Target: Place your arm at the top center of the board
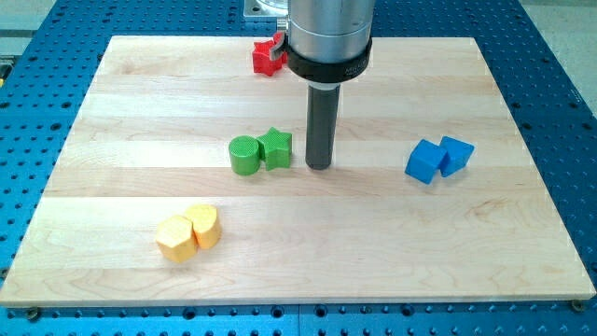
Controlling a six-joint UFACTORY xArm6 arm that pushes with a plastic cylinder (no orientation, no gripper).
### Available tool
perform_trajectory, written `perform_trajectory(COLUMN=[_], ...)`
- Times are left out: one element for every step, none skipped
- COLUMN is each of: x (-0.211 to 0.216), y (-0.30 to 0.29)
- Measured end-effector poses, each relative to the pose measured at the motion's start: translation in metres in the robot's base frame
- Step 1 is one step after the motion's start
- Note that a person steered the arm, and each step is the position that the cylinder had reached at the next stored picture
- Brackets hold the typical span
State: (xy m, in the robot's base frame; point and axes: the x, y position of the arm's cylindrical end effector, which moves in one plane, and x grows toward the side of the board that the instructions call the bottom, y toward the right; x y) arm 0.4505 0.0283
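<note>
Camera view: my tip (319, 166) rests on the board (140, 103) near its middle, just right of the green star (276, 147) and green cylinder (244, 155); it grips nothing, having no fingers; the board's top centre lies above it.

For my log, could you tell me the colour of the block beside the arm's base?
Red, seen in the camera view.
</note>
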Motion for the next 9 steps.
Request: perform_trajectory(x=[0.062, 0.125, 0.127, 0.128, 0.114, 0.059, 0.039, -0.009, -0.08], y=[0.004, 0.071, 0.099, 0.092, 0.058, 0.044, 0.055, 0.05, 0.05])
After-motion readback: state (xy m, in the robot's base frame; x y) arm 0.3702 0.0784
